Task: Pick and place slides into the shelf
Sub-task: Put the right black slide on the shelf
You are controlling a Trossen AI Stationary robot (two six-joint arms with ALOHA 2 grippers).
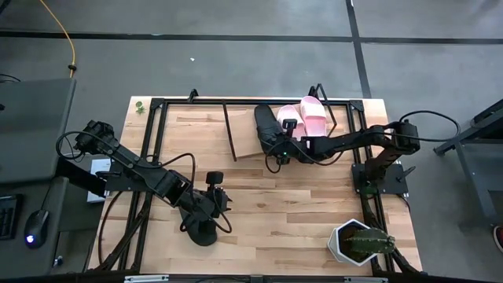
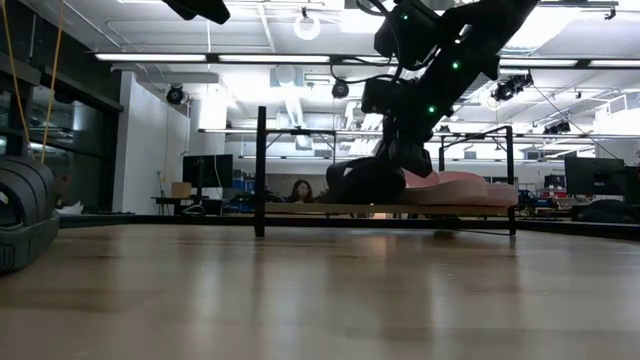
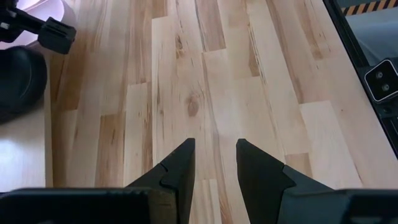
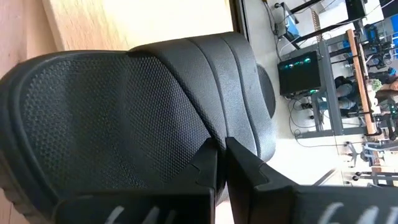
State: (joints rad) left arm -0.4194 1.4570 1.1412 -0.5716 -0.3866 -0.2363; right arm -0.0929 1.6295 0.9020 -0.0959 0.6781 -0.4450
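The right gripper (image 1: 284, 141) was at the shelf (image 1: 244, 134), its fingers (image 4: 208, 165) clenched on the edge of a black slide (image 1: 267, 124) that lay on the shelf board just beside two pink slides (image 1: 308, 116). The left gripper (image 1: 216, 191) hovered over the bare counter (image 1: 291, 212) well apart from the shelf, its fingers (image 3: 180, 168) released and holding nothing. The other black slide (image 1: 199, 228) lay on the counter beneath the left arm.

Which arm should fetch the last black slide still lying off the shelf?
Left. The left gripper hangs open just beside that black slide, while the right gripper is at the shelf.
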